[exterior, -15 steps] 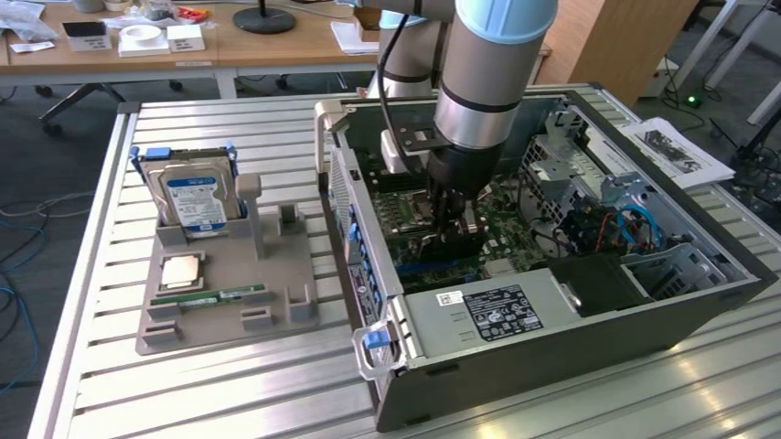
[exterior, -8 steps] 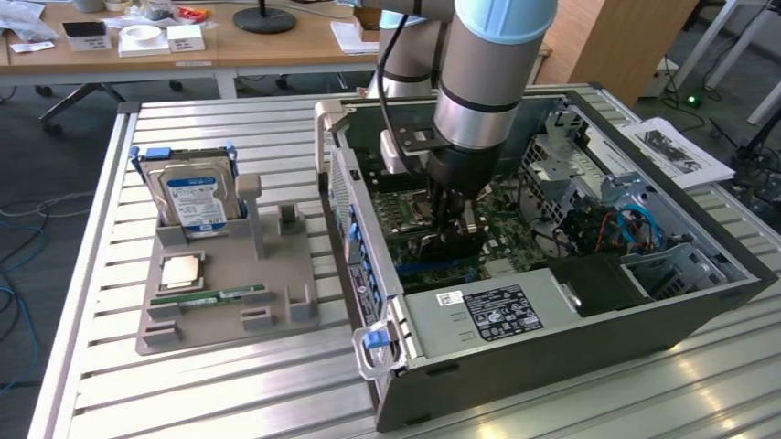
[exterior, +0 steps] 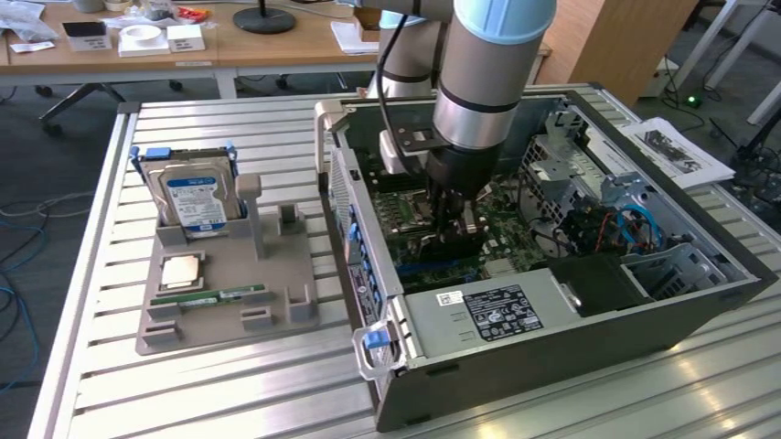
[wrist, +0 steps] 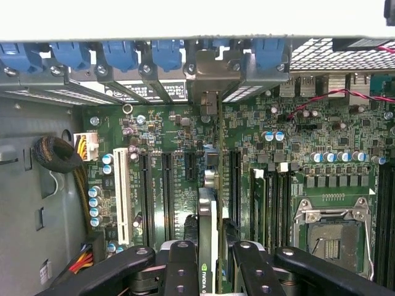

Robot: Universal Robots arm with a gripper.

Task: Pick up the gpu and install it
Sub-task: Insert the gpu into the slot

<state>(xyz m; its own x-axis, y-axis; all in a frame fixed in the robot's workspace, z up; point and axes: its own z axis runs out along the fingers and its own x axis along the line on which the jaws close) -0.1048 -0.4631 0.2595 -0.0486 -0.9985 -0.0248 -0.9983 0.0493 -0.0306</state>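
— Low in the middle of the wrist frame, the end effector (wrist: 208, 259) is clamped on the gpu (wrist: 208, 216), edge-on above the motherboard (wrist: 296, 142).
— So installing is underway?
— I'd judge so; seating needs the card lined up with its slot (wrist: 221, 185).

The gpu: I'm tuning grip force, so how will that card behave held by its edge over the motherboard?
The gpu is a thin flat board seen edge-on between the gripper fingers, so it is probably stiff and light. Held by its slim edge, it may pivot if it meets the motherboard slots off-line. Its exposed parts look fragile; moderate force seems wise.
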